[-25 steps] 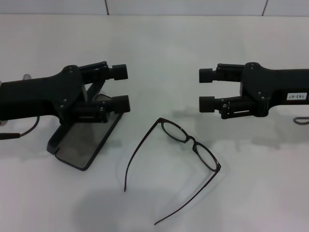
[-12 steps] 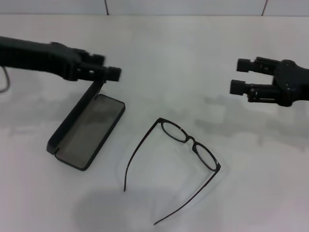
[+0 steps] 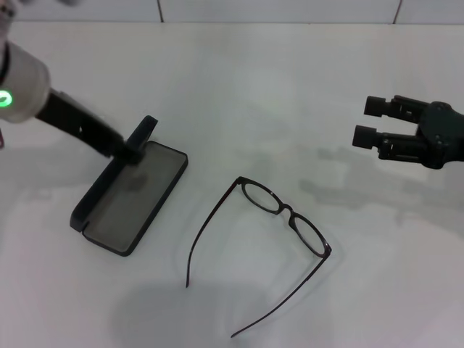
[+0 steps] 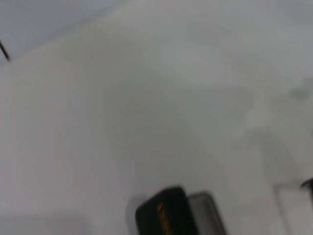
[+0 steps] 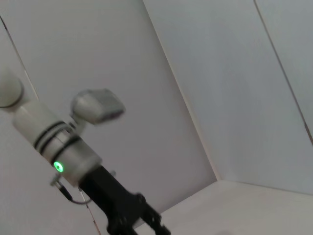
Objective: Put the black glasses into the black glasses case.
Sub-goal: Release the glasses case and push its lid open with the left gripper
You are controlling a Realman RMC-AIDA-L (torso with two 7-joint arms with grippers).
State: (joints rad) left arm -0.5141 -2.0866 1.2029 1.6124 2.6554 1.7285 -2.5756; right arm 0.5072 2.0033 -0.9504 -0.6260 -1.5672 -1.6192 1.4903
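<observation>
On the white surface (image 3: 304, 87), we saw the black glasses (image 3: 283, 212) beside the open black glasses case (image 3: 134, 196); right gripper (image 3: 371, 120) jaws wide, left gripper's (image 3: 130, 151) unclear. Thin temples risked slipping.

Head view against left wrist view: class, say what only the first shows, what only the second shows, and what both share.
Only the head view shows the black glasses, lying unfolded on the table, the right gripper open above the table's right side, and the left arm reaching down over the case. Only the left wrist view shows the gold lettering on the case lid. Both show the black glasses case, open, and the white table.
</observation>
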